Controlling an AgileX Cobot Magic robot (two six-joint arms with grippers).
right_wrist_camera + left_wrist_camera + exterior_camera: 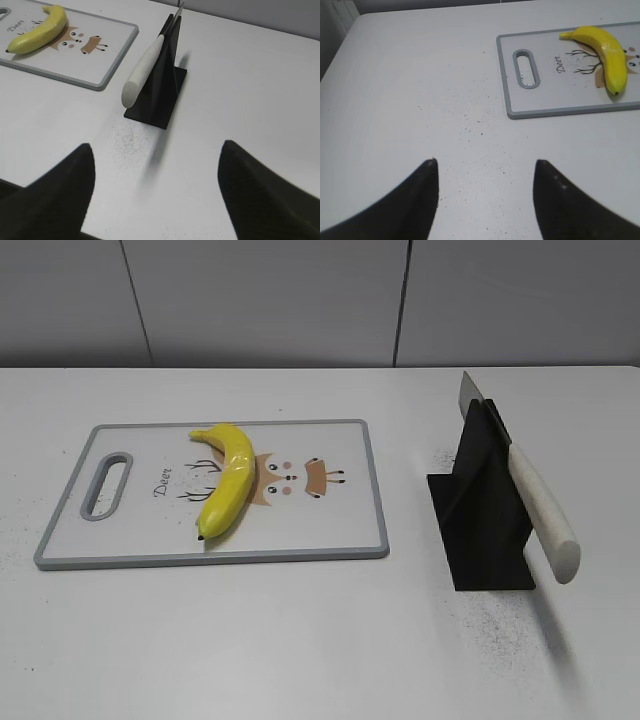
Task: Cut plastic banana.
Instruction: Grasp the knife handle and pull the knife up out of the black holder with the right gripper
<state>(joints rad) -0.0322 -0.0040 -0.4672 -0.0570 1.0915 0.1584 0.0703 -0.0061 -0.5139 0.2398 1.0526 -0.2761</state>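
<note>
The plastic banana [228, 479] lies whole on the white cutting board [340, 530], left of its middle; it also shows in the left wrist view [607, 54] and the right wrist view [39, 31]. A knife with a white handle [542, 510] rests slanted in a black stand [484, 515], right of the board; it also shows in the right wrist view [145, 69]. My left gripper [485, 167] is open and empty over bare table, nearer than the board's left end. My right gripper [156, 152] is open and empty, nearer than the knife stand. Neither gripper shows in the exterior view.
The board [520, 107] has a grey rim, a handle slot [108, 485] at its left end and a deer drawing. Dark specks lie on the white table [300, 640]. A grey wall runs behind the table's far edge.
</note>
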